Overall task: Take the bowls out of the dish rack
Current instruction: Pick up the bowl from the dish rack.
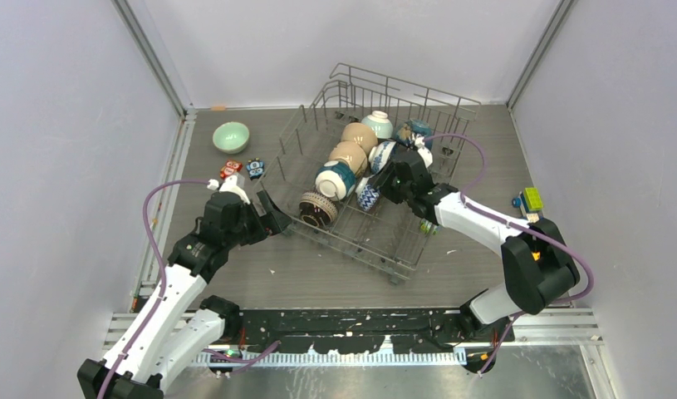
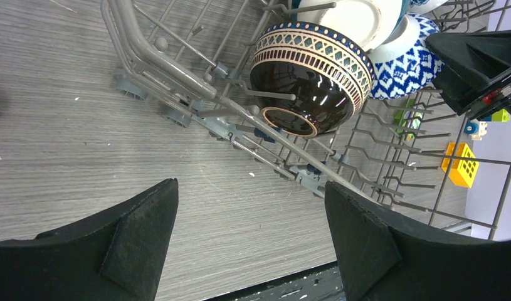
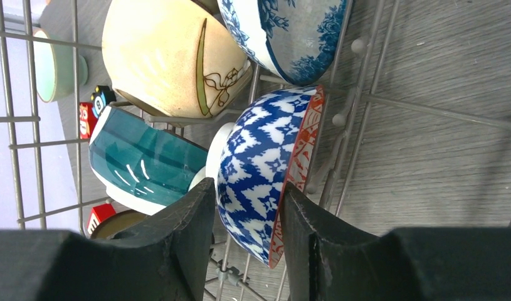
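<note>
You have barely begun: only the mint green bowl [image 1: 231, 136] sits out on the bench [image 1: 260, 266] at far left, while seven or so bowls [image 1: 349, 156] lean among the tines of the dish rack [image 1: 385, 237] at centre. The top view gives that count, but only the right wrist view shows your right jaws closing around the wall of the blue-and-white bowl [image 3: 259, 157], and only the left wrist view shows your left jaws spread wide, empty, facing the dark brown bowl [image 2: 309, 81].
</note>
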